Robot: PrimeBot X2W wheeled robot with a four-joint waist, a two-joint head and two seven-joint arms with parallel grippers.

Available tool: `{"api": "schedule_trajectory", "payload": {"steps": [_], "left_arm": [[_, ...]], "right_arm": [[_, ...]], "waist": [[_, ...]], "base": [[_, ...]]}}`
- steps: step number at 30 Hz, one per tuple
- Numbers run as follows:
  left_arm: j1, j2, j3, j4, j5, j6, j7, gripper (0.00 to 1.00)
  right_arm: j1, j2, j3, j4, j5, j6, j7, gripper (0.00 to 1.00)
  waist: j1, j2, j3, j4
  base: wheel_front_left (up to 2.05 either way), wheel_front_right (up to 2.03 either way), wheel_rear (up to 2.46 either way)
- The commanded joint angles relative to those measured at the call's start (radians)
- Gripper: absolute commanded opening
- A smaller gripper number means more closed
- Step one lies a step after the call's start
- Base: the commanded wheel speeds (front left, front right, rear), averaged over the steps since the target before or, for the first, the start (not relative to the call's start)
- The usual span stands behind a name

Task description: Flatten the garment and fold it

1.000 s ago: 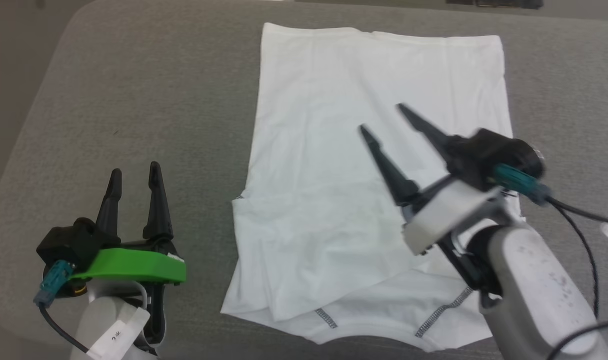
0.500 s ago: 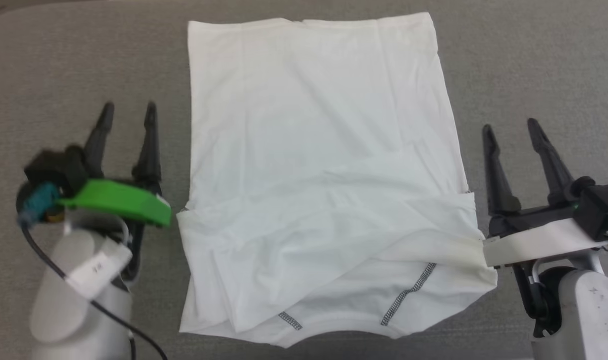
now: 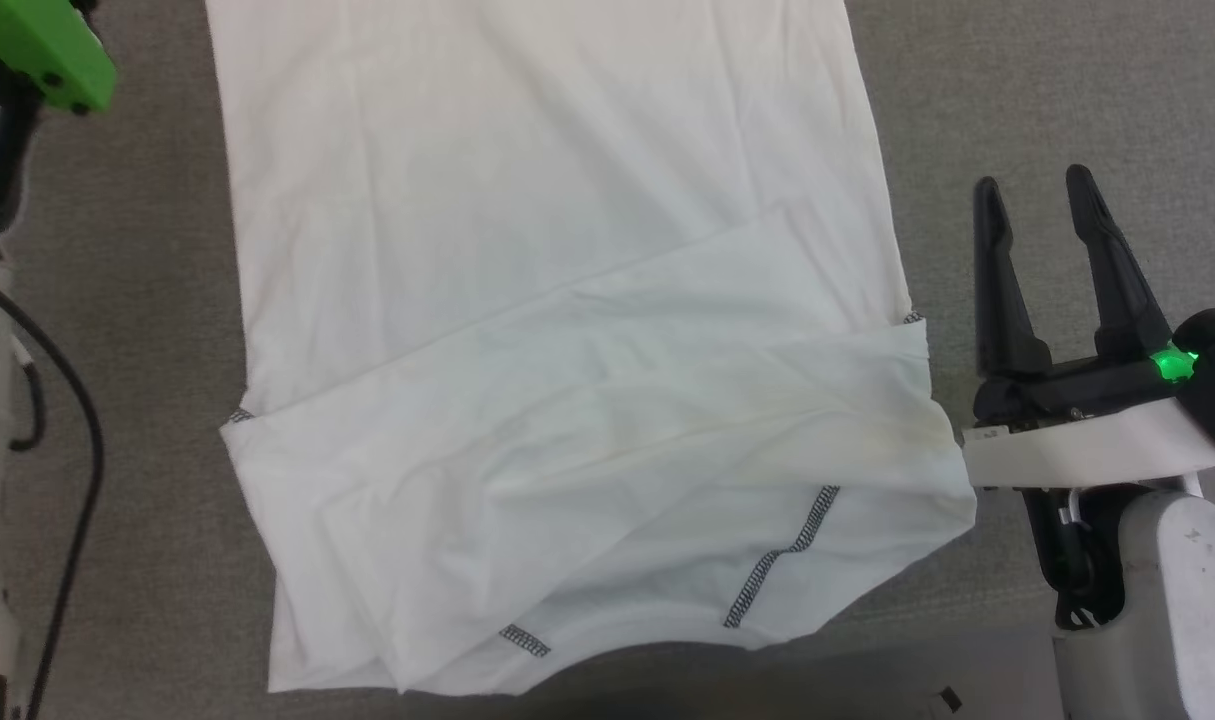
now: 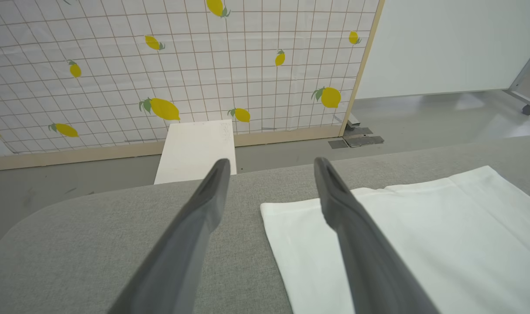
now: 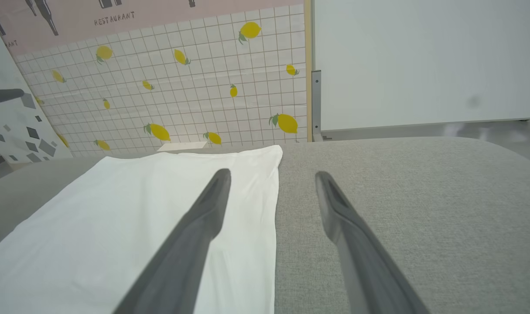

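Left gripper (image 4: pixel 271 160) and right gripper (image 3: pixel 1033 180) gape empty beside the garment (image 3: pixel 567 300); wall sign (image 5: pixel 114 18) reads RESTAURANT.

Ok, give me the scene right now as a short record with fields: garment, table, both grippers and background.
garment: white, spread on the table, near end folded over in rumpled layers, dark stitching showing
table: grey fabric top
left gripper: open, empty, by the garment's far left corner
right gripper: open, empty, beside the garment's right edge
background: lemon-print panel, white box
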State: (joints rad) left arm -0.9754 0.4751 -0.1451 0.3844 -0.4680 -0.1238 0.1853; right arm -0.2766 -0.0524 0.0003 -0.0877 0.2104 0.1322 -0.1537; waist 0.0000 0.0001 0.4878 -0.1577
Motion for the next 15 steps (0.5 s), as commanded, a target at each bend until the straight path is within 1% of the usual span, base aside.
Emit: {"api": "schedule_trajectory", "payload": {"steps": [1, 4, 7, 12, 15], "left_arm": [[-0.04, 0.021, -0.001, 0.018, -0.002, -0.005, 0.038, 1.0], [-0.116, 0.056, -0.001, 0.043, -0.006, 0.004, 0.142, 1.0], [-0.167, 0.076, -0.004, 0.053, -0.008, 0.02, 0.229, 1.0], [-0.211, 0.106, -0.005, 0.065, -0.004, 0.074, 0.368, 1.0], [-0.218, 0.121, 0.001, 0.061, -0.004, 0.108, 0.43, 1.0]], "right_arm": [[-0.017, 0.002, 0.008, 0.003, 0.015, -0.002, -0.015, 1.0], [-0.026, 0.002, 0.026, 0.007, 0.025, -0.002, -0.034, 1.0], [-0.029, 0.002, 0.037, 0.009, 0.034, -0.002, -0.05, 1.0], [-0.041, 0.002, 0.05, 0.01, 0.05, -0.002, -0.072, 1.0], [-0.051, 0.002, 0.06, 0.008, 0.057, -0.002, -0.081, 1.0]], "waist": [[0.0, -0.0001, 0.121, -0.101], [0.0, -0.0001, 0.168, -0.133], [0.0, -0.0001, 0.202, -0.152], [0.0, -0.0001, 0.239, -0.173], [0.0, -0.0001, 0.255, -0.181]], "base": [[0.0, 0.0, 0.0], [0.0, 0.0, 0.0], [0.0, 0.0, 0.0], [0.0, 0.0, 0.0], [0.0, 0.0, 0.0]]}}
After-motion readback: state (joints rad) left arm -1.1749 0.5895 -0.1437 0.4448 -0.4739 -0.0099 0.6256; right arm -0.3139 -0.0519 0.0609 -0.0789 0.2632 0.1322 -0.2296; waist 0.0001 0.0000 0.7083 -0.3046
